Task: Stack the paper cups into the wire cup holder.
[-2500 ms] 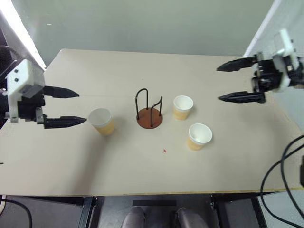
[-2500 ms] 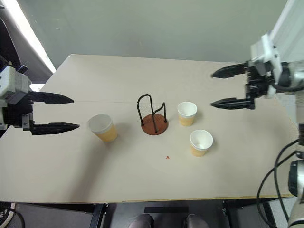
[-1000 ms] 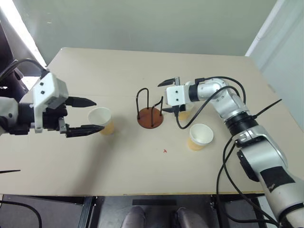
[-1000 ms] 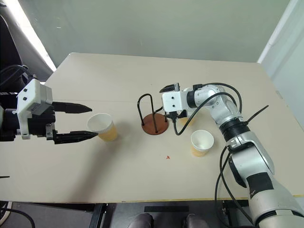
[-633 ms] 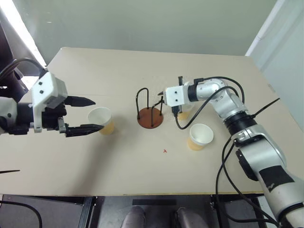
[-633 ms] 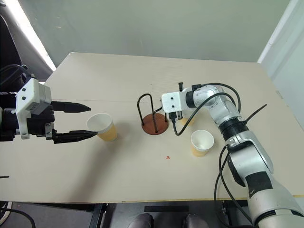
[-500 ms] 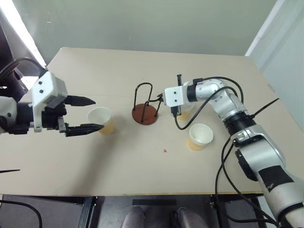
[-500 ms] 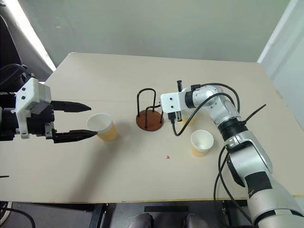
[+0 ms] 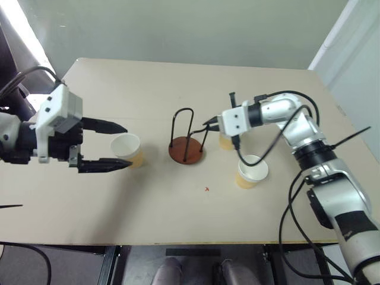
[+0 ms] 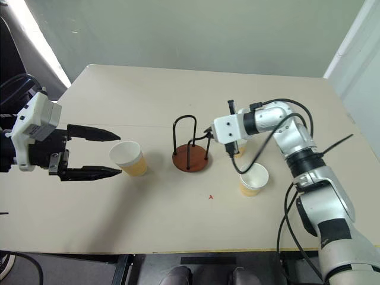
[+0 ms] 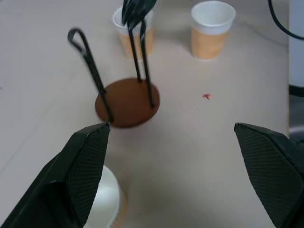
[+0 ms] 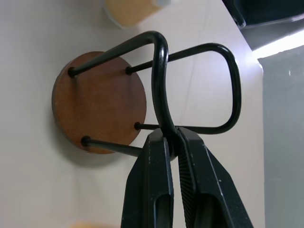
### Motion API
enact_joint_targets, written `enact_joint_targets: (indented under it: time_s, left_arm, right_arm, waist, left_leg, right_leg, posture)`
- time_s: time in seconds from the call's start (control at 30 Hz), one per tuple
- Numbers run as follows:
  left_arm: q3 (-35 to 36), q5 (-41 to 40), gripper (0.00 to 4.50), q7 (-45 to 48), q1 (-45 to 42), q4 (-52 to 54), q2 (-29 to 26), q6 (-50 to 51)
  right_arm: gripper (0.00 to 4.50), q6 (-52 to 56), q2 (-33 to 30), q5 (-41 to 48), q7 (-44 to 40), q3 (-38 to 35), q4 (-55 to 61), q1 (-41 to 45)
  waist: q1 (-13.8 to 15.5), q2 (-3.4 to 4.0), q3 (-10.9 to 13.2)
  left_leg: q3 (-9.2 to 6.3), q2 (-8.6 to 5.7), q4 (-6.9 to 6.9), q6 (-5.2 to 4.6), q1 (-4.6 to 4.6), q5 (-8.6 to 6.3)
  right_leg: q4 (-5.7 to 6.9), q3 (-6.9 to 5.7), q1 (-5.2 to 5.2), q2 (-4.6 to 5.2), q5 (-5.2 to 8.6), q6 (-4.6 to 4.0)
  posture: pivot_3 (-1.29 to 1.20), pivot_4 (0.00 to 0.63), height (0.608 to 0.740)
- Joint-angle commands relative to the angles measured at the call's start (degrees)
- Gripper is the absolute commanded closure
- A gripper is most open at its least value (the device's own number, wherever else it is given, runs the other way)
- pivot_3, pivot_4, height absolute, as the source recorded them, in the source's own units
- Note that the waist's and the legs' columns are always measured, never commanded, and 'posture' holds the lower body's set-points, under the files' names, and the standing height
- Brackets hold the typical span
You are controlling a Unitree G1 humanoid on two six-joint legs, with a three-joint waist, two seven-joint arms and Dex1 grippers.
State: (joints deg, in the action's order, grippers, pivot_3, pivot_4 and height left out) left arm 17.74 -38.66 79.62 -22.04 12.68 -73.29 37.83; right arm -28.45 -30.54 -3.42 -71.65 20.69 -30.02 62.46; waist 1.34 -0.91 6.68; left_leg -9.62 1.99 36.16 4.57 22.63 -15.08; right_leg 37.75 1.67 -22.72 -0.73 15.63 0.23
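The wire cup holder (image 9: 186, 149), a reddish-brown disc with black wire loops, stands mid-table. My right gripper (image 9: 208, 124) is shut on the top of one wire loop (image 12: 160, 80), pinching it between its fingertips. One paper cup (image 9: 224, 141) stands just behind that gripper, partly hidden by it. A second cup (image 9: 251, 171) stands nearer the front, to the right. A third cup (image 9: 127, 149) stands left of the holder, at the tips of my open left gripper (image 9: 126, 146). In the left wrist view this cup (image 11: 108, 199) sits close beside one finger.
The beige table (image 9: 148, 202) has a small red mark (image 9: 205, 189) in front of the holder. Black cables hang from my right arm over the front cup. The table's right edge (image 9: 350, 136) borders a pale wall.
My right gripper has shut on the holder's wire loop and drawn back to the right. The holder slid left, then back right. My left gripper stayed open by the left cup.
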Motion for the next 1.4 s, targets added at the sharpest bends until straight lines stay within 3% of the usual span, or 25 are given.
enact_joint_targets:
  time_s: [0.03,0.37,0.77,1.27,1.4]
  left_arm:
    - [-0.5,-1.0,0.0,2.9,0.7,1.7,-1.0,-0.5]
    - [-10.2,0.7,0.0,6.0,-0.4,6.3,0.3,-1.2]
    - [-12.9,0.7,0.0,5.0,-1.5,9.1,0.4,0.1]
    - [-13.1,0.8,0.0,4.4,-2.6,9.0,0.8,0.7]
    - [-13.4,0.9,0.0,4.4,-3.1,8.8,1.1,0.6]
  right_arm:
    - [4.46,0.8,-2.6,6.8,-6.0,-2.2,8.1,-1.9]
    - [4.46,-0.3,-6.4,14.1,-16.3,-1.3,18.6,-8.4]
    - [4.46,-22.9,-4.0,11.6,-18.1,1.1,7.1,-6.9]
    - [4.46,-29.7,-3.3,13.9,-20.6,3.7,0.0,-2.4]
    - [3.46,-27.7,-3.4,13.6,-20.8,4.1,0.2,-1.7]
  waist:
    - [0.0,-0.01,0.0]
    - [-0.3,-0.01,0.0]
    - [-0.4,-0.02,0.0]
    - [-0.4,-0.02,0.0]
    - [-0.4,-0.02,0.0]
  left_leg:
    - [0.12,0.02,0.0,0.0,0.0,0.0]
    - [0.42,0.1,0.03,-0.01,-0.14,0.03]
    - [0.37,0.15,0.03,-0.06,-0.16,0.0]
    - [0.4,0.16,0.03,-0.07,-0.17,-0.01]
    - [0.4,0.16,0.03,-0.07,-0.17,-0.01]
  right_leg:
    - [0.0,0.0,0.0,-0.01,0.0,0.0]
    - [0.15,0.06,0.01,-0.03,0.0,0.0]
    - [0.15,0.07,0.02,-0.06,0.0,0.0]
    - [0.16,0.08,0.02,-0.05,0.0,-0.01]
    - [0.16,0.08,0.02,-0.05,-0.01,-0.02]
  posture:
    - [0.0,0.15,0.74]
    - [0.0,0.15,0.74]
    - [0.0,0.15,0.74]
    - [0.0,0.15,0.74]
    - [0.0,0.15,0.74]
